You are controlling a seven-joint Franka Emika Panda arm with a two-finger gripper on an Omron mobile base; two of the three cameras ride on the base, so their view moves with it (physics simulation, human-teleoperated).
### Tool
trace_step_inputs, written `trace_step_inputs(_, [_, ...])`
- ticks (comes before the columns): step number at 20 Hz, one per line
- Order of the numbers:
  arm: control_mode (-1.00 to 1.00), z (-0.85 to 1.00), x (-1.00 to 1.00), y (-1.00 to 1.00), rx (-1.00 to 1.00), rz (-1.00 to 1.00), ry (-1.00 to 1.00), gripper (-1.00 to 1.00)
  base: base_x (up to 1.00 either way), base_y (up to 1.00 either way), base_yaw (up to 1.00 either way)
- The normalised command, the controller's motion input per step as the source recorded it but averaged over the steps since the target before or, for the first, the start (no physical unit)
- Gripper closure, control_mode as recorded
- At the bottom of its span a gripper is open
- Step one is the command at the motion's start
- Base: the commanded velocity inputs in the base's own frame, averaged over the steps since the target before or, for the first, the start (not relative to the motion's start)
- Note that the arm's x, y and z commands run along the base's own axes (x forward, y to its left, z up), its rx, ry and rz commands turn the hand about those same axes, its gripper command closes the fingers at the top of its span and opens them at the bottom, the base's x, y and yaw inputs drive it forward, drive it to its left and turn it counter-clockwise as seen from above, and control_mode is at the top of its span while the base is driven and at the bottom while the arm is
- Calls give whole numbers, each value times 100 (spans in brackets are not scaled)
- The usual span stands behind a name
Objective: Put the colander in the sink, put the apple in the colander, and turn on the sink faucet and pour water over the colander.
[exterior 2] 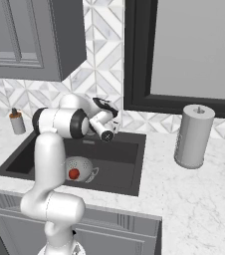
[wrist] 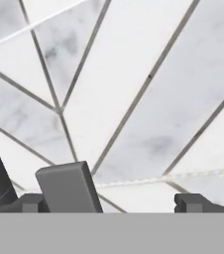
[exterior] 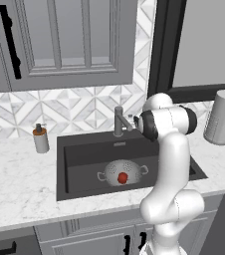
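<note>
The silvery colander [exterior: 115,170] [exterior 2: 82,164] sits on the floor of the dark sink [exterior: 84,155] [exterior 2: 120,160], and the red apple [exterior: 123,177] [exterior 2: 74,173] lies inside it. At the sink's back edge stands the grey sink faucet [exterior: 118,121]. My gripper [exterior: 133,121] [exterior 2: 114,125] [wrist: 114,203] is open at the faucet's right side, level with its top, facing the tiled wall. In the hand view a grey block of the faucet [wrist: 67,188] rises between my fingertips, close to the left one [wrist: 32,202]. No water is running.
A soap dispenser with a brown top [exterior: 41,139] [exterior 2: 17,122] stands on the marble counter left of the sink. A paper towel roll [exterior: 223,117] [exterior 2: 194,136] stands on the right. Upper cabinets [exterior: 59,40] hang above, and a dark-framed window [exterior 2: 184,55] is at the right.
</note>
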Motion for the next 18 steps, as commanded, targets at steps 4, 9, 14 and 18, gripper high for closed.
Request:
trace_step_inputs(4, [-100,0,1,0,0,0,0,-100,0,0,0])
trace_step_inputs(9, [-100,0,0,0,0,0,0,-100,0,0,0])
trace_step_inputs(14, [-100,0,0,0,0,0,0,-100,0,0,0])
trace_step_inputs(18, [-100,0,0,-3,0,0,0,-100,0,0,0])
